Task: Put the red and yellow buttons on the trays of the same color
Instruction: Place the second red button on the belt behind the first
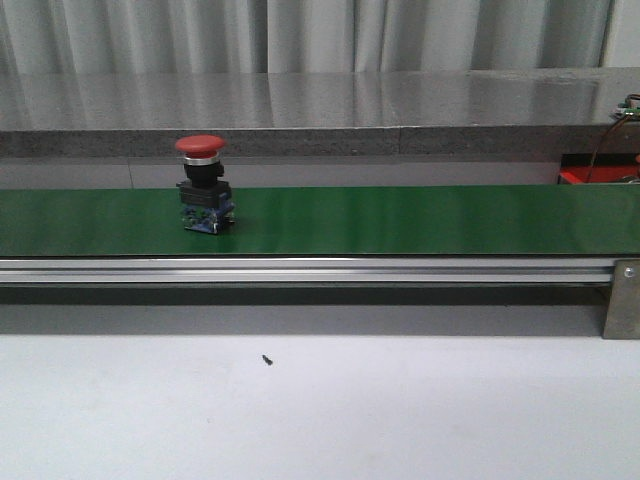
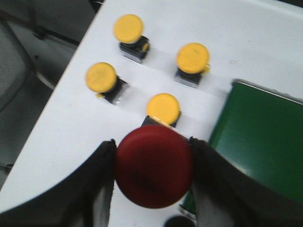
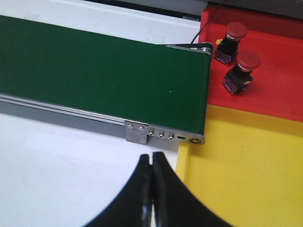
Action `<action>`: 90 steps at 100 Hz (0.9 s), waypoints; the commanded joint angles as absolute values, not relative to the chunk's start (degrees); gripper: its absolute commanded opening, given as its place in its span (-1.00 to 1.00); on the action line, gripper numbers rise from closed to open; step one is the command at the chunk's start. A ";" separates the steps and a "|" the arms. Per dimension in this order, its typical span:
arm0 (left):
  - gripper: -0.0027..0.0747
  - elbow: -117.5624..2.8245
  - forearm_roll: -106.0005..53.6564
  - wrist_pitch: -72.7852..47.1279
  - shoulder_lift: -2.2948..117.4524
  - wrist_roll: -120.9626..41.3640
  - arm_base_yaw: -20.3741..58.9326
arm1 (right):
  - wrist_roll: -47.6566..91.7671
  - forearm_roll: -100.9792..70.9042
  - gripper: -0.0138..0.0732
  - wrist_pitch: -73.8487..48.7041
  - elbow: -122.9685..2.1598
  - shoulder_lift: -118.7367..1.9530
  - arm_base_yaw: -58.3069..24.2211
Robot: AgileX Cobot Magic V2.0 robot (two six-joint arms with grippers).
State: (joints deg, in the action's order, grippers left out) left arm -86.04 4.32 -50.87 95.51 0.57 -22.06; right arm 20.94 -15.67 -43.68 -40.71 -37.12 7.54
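A red button (image 1: 203, 185) stands upright on the green belt (image 1: 400, 220), toward its left, with no gripper near it. In the left wrist view my left gripper (image 2: 153, 142) is shut on another red button (image 2: 154, 172), its fingers pressing both sides of the cap. Beneath it several yellow buttons (image 2: 164, 107) stand on the white table. My right gripper (image 3: 151, 156) is shut and empty, hanging over the white table beside the yellow tray (image 3: 246, 170). The red tray (image 3: 279, 90) behind it holds two red buttons (image 3: 235, 31) (image 3: 248, 60).
The belt's end (image 2: 265, 137) lies right beside the held button. Its other end, with a metal bracket (image 3: 137, 132), meets both trays. A small black speck (image 1: 267, 359) lies on the white table in front. A grey counter (image 1: 320, 110) runs behind the belt.
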 commanded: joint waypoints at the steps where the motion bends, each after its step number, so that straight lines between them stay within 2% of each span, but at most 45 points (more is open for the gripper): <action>1: -0.44 -87.61 3.97 -49.96 92.60 0.00 -19.22 | 21.10 -16.51 -0.84 -40.39 -42.05 -36.92 7.64; 36: -0.44 -83.18 1.67 -49.45 93.24 -2.47 -10.85 | 21.10 -16.51 -0.84 -40.39 -42.05 -36.92 7.64; 80: -0.44 -79.05 -1.08 -46.91 95.92 -2.55 -10.08 | 21.10 -16.51 -0.84 -40.39 -42.05 -36.92 7.64; 90: -0.37 -79.05 -2.68 -47.04 97.24 -4.08 -10.08 | 21.10 -16.51 -0.84 -40.39 -42.05 -36.92 7.64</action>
State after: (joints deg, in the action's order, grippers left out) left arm -77.62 -1.06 -49.37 98.68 -3.03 -10.51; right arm 20.94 -15.67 -43.68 -40.71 -37.12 7.54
